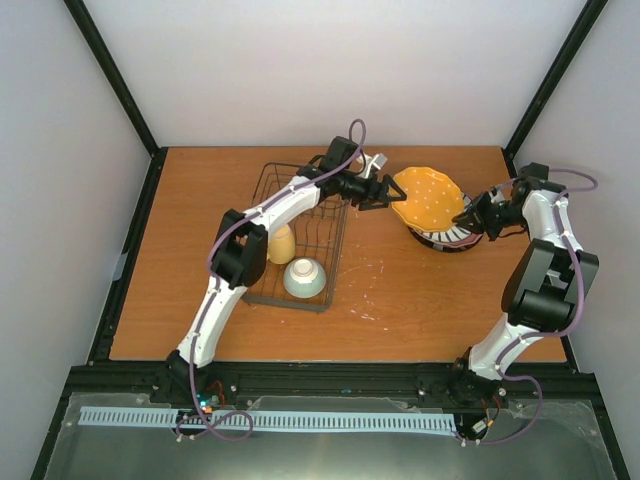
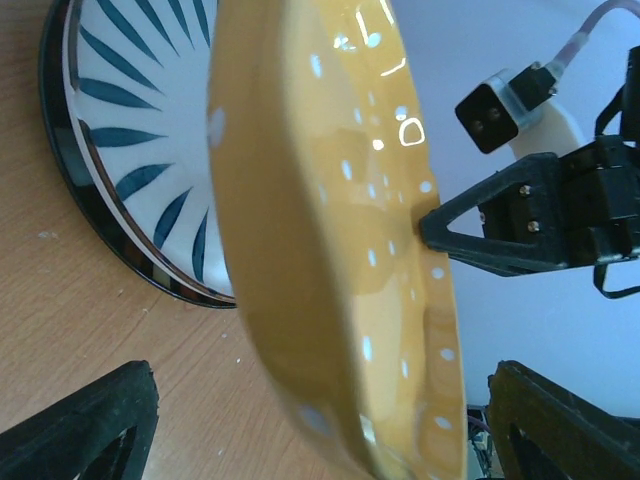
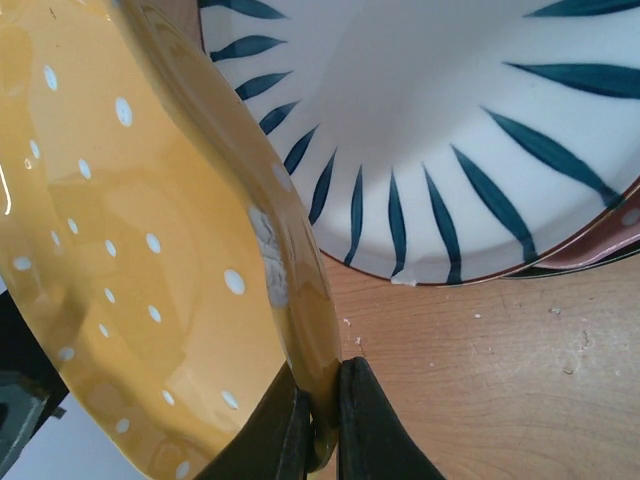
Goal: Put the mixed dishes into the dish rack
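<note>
Orange, white-dotted plate (image 1: 428, 198) stood tilted on edge over the black-and-white striped plate (image 1: 445, 238) at the far right of the table (image 1: 400, 310), as I watched from the remote station. My right pincer (image 3: 320, 420) was clamped tight on its rim. My left pincer (image 1: 378, 192) gaped wide, fingers either side of the opposite edge, gripping nothing. Under the left arm, the wire dish rack (image 1: 338, 255) held the yellow mug (image 1: 281, 243) and the mint-green bowl (image 1: 304, 278).
</note>
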